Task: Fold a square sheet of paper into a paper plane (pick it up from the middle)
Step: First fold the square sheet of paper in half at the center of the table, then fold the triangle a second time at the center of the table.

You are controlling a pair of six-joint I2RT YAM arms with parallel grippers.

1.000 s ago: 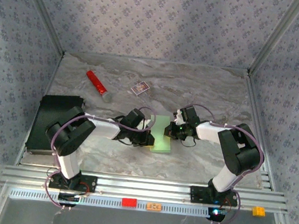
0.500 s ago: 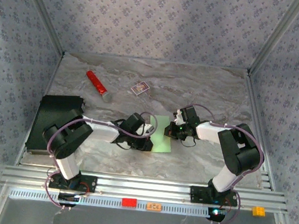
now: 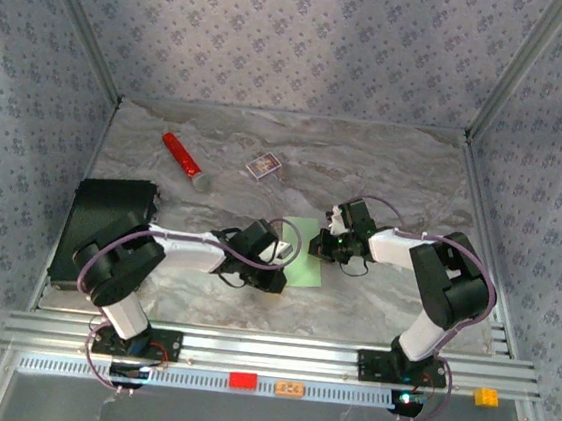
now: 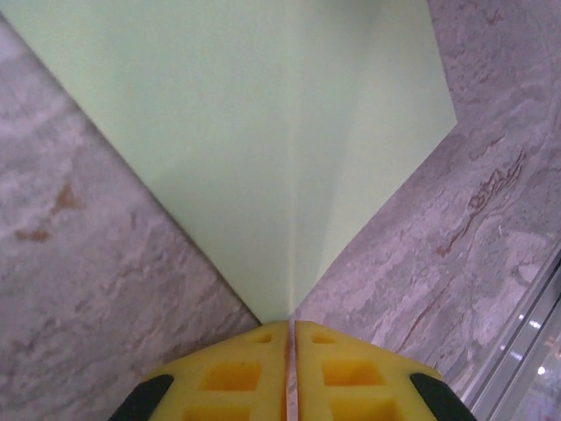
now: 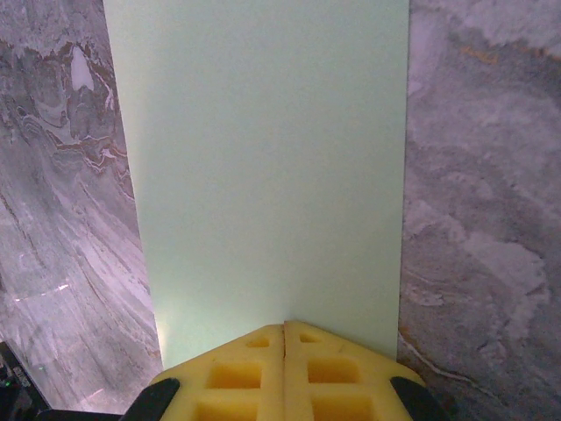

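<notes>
The square sheet of paper (image 3: 307, 249) is pale green and lies on the marble table between my two grippers. In the left wrist view a corner of the paper (image 4: 263, 132) runs right into the seam of my left gripper (image 4: 290, 326), whose yellow fingers (image 4: 232, 373) are slightly open at that corner; a faint crease runs up from it. My left gripper (image 3: 281, 267) is at the sheet's left near side. My right gripper (image 3: 321, 245) is at the sheet's right edge. Its jaws are shut, with the tips (image 5: 284, 326) over the near edge of the flat paper (image 5: 263, 158).
A red cylinder (image 3: 181, 156) and a small purple-and-white box (image 3: 263, 166) lie at the back left. A black case (image 3: 103, 227) sits at the left edge. An aluminium rail (image 3: 266, 350) runs along the front, and patterned walls close in the table.
The left arm has drawn a little nearer and lower beside the sheet. The sheet's near left edge, raised a second ago, now lies flatter. The right arm has not moved.
</notes>
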